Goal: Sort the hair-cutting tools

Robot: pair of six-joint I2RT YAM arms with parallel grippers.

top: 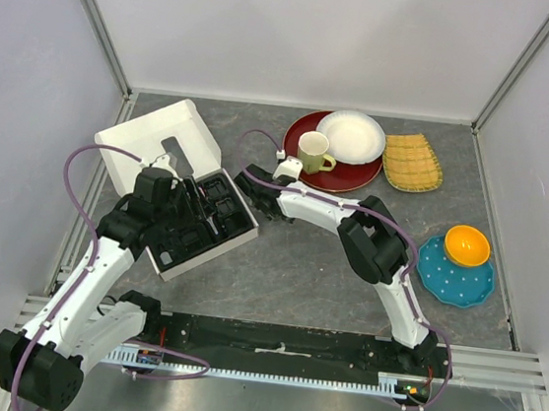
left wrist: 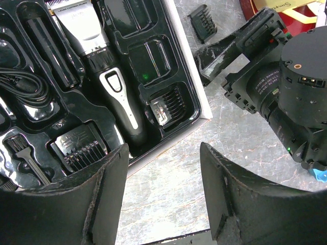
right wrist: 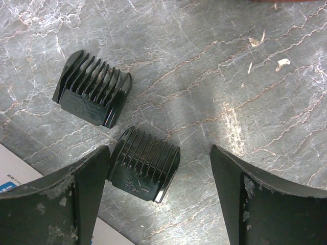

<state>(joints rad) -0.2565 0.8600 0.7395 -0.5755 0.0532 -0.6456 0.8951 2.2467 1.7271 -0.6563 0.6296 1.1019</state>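
The black-and-silver clipper [left wrist: 110, 81] lies in the black tray [left wrist: 134, 48] of the white box. Around it in the tray are comb guards [left wrist: 79, 150], the cord [left wrist: 23, 89] and a black cylinder [left wrist: 48, 51]. My left gripper [left wrist: 163, 173] is open and empty, just past the tray's near corner; in the top view the left gripper [top: 200, 207] is over the tray. My right gripper [right wrist: 158, 173] is open and low over the table. One loose comb guard [right wrist: 144, 163] lies between its fingers, against the left one. A second guard [right wrist: 92, 94] lies just beyond.
The box's white lid [top: 158, 138] lies behind the tray. At the back stand a yellow mug [top: 312, 152] on a red plate [top: 352, 180], a white bowl [top: 352, 135] and a woven mat [top: 412, 162]. An orange bowl [top: 467, 245] sits on a teal plate [top: 454, 281] at right.
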